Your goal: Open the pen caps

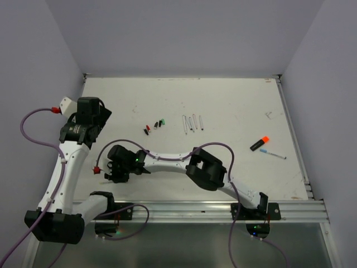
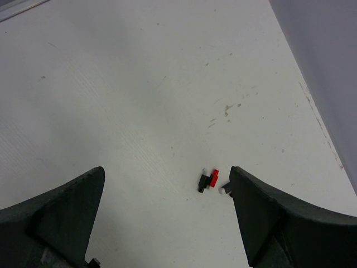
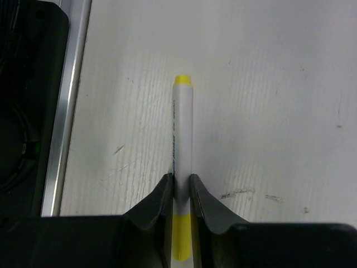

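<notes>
Right gripper clamped on yellow-tipped white pen, lying parallel just beside the near rail.
Left gripper jaws wide apart; loose pen caps mid-table, well apart from rail.

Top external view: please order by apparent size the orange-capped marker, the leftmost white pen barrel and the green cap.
1. Orange-capped marker: largest, clearly thickest.
2. Leftmost white pen barrel: about as long, much thinner.
3. Green cap: smallest.
</notes>
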Robot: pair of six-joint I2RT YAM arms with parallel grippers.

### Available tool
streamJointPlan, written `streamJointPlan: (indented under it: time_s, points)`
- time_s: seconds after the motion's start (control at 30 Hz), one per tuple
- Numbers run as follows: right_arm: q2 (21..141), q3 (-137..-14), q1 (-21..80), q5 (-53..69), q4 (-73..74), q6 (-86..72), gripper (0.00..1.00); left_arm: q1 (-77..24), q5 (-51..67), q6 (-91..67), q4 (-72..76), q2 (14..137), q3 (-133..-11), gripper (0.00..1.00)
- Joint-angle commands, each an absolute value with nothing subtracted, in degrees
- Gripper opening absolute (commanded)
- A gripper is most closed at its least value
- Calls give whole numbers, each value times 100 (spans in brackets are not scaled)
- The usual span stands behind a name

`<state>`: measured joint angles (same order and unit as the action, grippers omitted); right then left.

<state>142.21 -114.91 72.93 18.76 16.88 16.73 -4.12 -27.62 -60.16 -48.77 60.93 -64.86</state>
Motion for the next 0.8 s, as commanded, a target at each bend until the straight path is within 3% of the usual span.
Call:
streamJointPlan:
  time_s: [0.0,0.23,0.37,0.77]
  points:
    - [14397,-10873,7339,1248,3102,1415,14,-360,-2795,-5880,-4632,6020,-6460,95]
    - [14019,-9924,7155,1151,2857,634,0,-360,-2716,-5897,-4527,6205,-6434,95]
    - [13571,-8766,6812,1441,1866,-356,0,-360,-2593,-5828,-4351,6284,-6328,95]
    - [12183,-7314,6012,1293,1134,-1651,0,-369,-1162,-4414,-3130,6566,-5863,93]
